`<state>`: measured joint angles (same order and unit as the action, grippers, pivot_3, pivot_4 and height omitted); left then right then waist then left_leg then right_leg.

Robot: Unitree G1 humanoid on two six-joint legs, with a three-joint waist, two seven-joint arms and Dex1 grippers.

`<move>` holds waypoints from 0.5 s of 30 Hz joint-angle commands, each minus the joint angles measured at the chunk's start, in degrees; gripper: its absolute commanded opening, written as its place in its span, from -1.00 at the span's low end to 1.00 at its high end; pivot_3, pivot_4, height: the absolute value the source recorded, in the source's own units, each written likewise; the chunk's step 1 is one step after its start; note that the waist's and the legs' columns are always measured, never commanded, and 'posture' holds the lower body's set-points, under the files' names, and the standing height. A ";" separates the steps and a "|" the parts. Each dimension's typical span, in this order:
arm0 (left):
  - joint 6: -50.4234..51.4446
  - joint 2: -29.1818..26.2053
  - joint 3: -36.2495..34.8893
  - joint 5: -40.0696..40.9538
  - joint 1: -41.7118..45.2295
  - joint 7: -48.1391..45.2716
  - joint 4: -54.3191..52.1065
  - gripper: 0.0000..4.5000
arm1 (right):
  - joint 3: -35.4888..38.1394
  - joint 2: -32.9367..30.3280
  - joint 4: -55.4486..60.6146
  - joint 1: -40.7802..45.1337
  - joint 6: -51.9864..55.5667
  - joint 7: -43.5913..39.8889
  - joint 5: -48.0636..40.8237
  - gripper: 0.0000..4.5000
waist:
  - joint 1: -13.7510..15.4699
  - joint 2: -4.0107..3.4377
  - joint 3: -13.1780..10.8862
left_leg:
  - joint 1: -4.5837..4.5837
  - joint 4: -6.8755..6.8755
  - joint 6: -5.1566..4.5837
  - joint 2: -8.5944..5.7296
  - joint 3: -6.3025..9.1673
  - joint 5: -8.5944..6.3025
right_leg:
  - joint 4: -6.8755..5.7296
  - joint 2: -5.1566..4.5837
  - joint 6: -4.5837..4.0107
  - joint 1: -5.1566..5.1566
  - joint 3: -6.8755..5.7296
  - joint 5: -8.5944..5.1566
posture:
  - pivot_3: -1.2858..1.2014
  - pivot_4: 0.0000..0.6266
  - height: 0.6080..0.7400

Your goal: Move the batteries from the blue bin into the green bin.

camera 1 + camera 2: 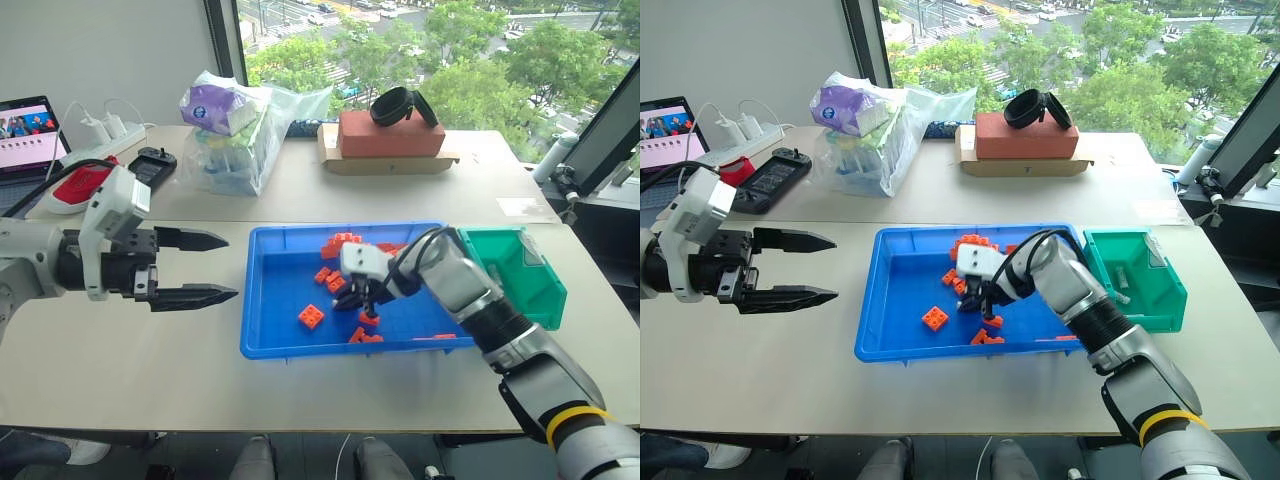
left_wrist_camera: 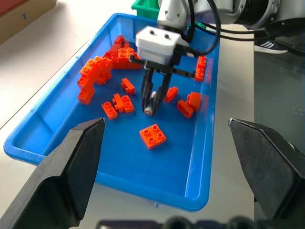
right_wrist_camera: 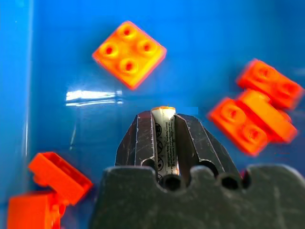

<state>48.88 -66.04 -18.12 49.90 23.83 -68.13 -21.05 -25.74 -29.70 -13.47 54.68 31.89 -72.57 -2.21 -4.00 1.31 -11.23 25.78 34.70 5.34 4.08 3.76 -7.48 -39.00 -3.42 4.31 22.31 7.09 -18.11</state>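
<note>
The blue bin lies mid-table with several orange bricks scattered in it. My right gripper hangs over the bin's middle, pointing down, shut on a silvery battery that stands between its fingers just above the bin floor. The green bin sits against the blue bin's right end, and a small grey cylinder lies inside it. My left gripper hovers left of the blue bin, open and holding nothing, aimed toward the bin.
Behind the bins are a plastic bag of items, a reddish box on cardboard with a black strap on top, a black controller, a power strip and a laptop. A window runs along the far side.
</note>
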 commanded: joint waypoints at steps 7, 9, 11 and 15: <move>-2.56 3.18 2.42 -0.33 6.06 1.23 0.83 1.00 | 11.42 -14.66 -6.72 9.01 1.57 1.74 0.92 -0.89 | 0.89 0.02 0.01 | 0.06 -0.02 -0.02 0.00 -0.01 -0.02 | 0.18 -0.03 0.00 -0.02 -0.03 0.00 | 0.03 -0.52 1.00; -3.04 3.99 3.35 -0.79 7.13 1.15 1.45 1.00 | 12.12 -16.89 -11.17 9.74 0.16 3.72 2.55 -0.89 | 0.88 0.03 0.00 | 0.06 -0.02 -0.02 0.00 -0.02 -0.02 | 0.17 -0.03 0.00 -0.01 -0.02 0.00 | 0.03 -0.52 1.00; -3.63 4.63 4.55 -1.34 8.16 1.05 2.03 1.00 | 13.62 -18.66 -16.89 11.11 -0.23 6.89 3.62 -0.89 | 0.87 0.02 0.00 | 0.06 -0.02 -0.02 -0.01 -0.06 -0.02 | 0.17 -0.03 0.00 0.01 0.01 0.00 | 0.03 -0.52 1.00; -4.28 5.64 5.98 -1.79 9.93 0.63 2.95 1.00 | 15.08 -22.14 -26.58 11.62 -1.57 10.92 5.37 -0.89 | 0.71 -0.01 -0.03 | 0.08 -0.07 -0.02 -0.01 -0.08 -0.02 | 0.17 -0.03 -0.01 0.06 0.04 0.00 | 0.03 -0.52 1.00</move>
<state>46.15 -60.18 -11.81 48.37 32.34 -67.03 -18.26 -12.71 -50.34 -37.83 64.79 32.02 -63.20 2.17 -3.30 1.30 -11.26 25.86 34.60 5.31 4.07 3.68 -7.50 -38.82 -3.45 4.30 22.37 7.12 -18.11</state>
